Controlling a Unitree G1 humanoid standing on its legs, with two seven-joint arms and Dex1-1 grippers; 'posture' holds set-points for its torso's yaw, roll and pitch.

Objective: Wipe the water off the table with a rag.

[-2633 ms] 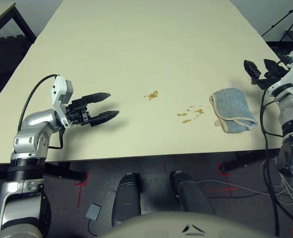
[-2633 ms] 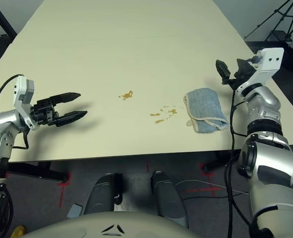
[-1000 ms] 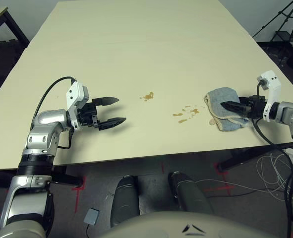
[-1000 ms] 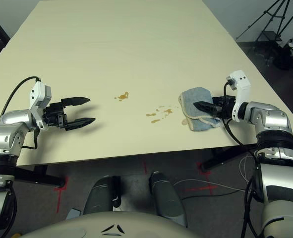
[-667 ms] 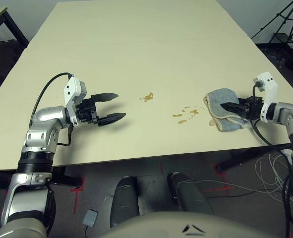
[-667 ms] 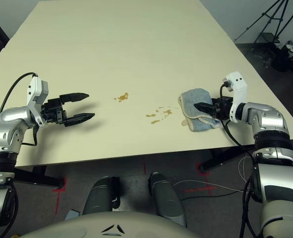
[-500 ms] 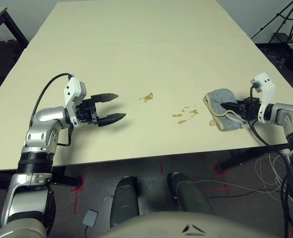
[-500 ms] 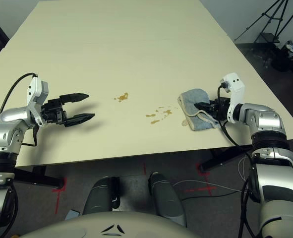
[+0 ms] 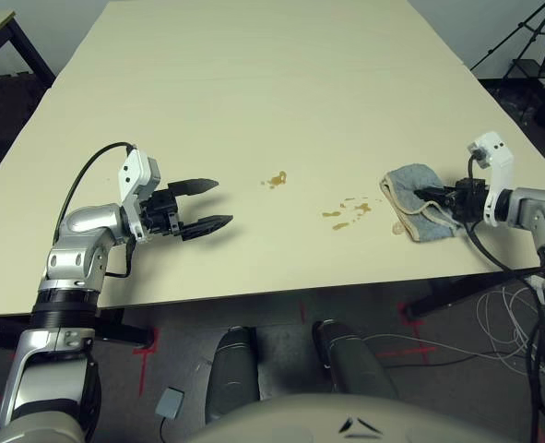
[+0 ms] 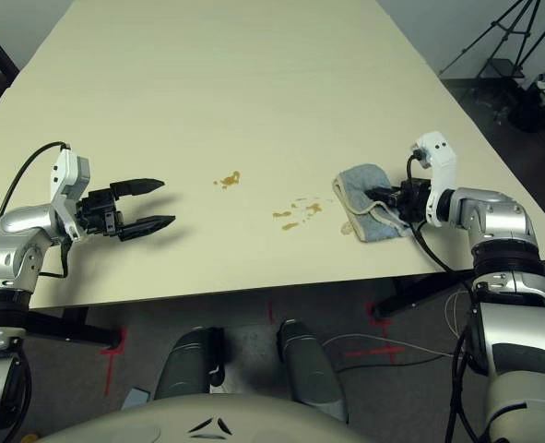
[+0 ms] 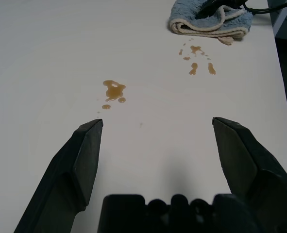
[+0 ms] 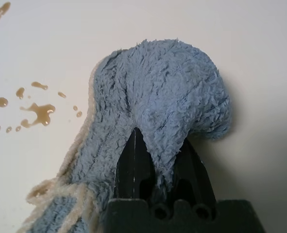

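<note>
From the head camera we see the table (image 9: 254, 83) with two clusters of water: one small splotch (image 9: 275, 179) near the middle and a scatter of droplets (image 9: 346, 213) toward our right, just beside the rag (image 9: 418, 196). The rag lies near the table's right front edge. Our right wrist view shows what the head views cannot: our right gripper (image 12: 159, 160) has its two black fingers closed on a bunched fold of the blue terry, with the cream hem trailing beside them. Our left gripper (image 9: 203, 204) hovers over bare table well to the left, jaws spread wide with nothing between them. Its wrist view looks past both fingers (image 11: 80, 160) to both water clusters and the rag beyond.
</note>
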